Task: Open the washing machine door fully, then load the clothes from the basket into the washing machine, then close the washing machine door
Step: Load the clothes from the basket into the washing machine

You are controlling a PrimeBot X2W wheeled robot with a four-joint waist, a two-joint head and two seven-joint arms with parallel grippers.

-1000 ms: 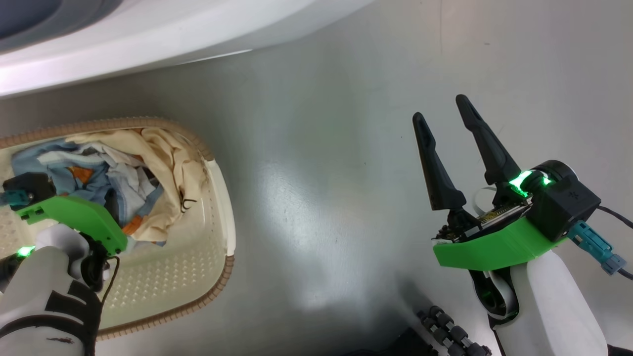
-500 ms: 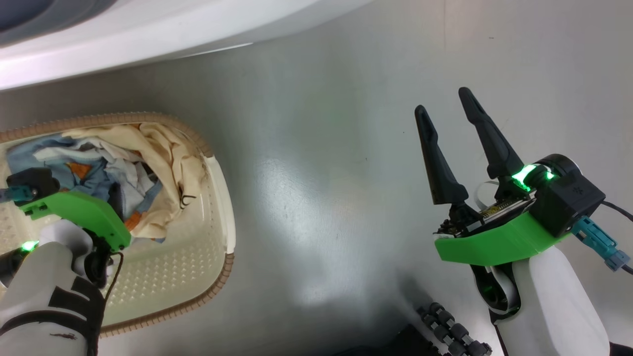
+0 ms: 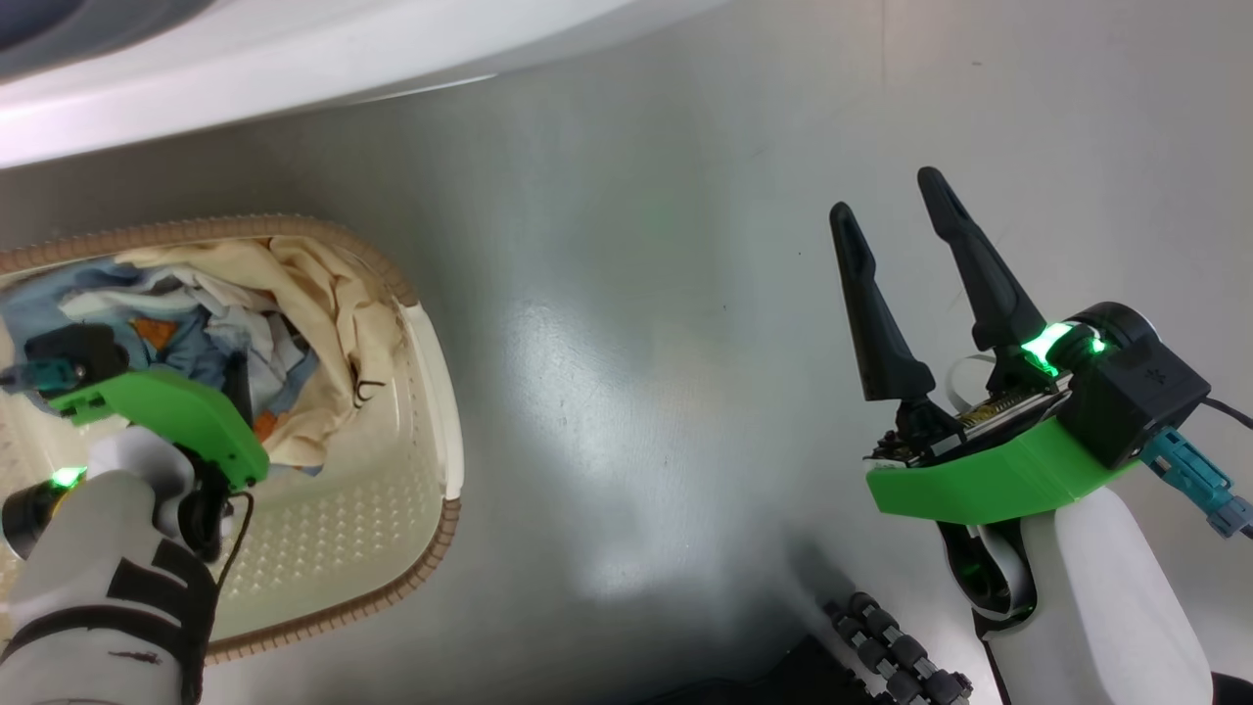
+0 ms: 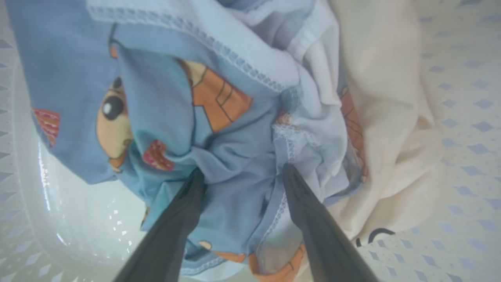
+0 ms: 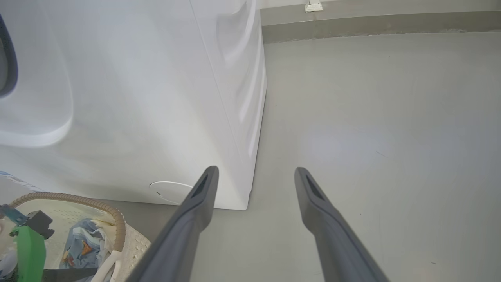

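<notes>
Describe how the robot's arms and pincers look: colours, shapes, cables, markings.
Each arm has a pale forearm ending in a bright green bracket carrying a black camera block, a glowing green light and a teal plug. The right pincer and left pincer each have two long, tapering dark fingers. The left forearm bears black bands; a dark cable trails from the right wrist.

No legible text or numbers, black marks on the cream garment (image 4: 391, 98) unreadable
</notes>
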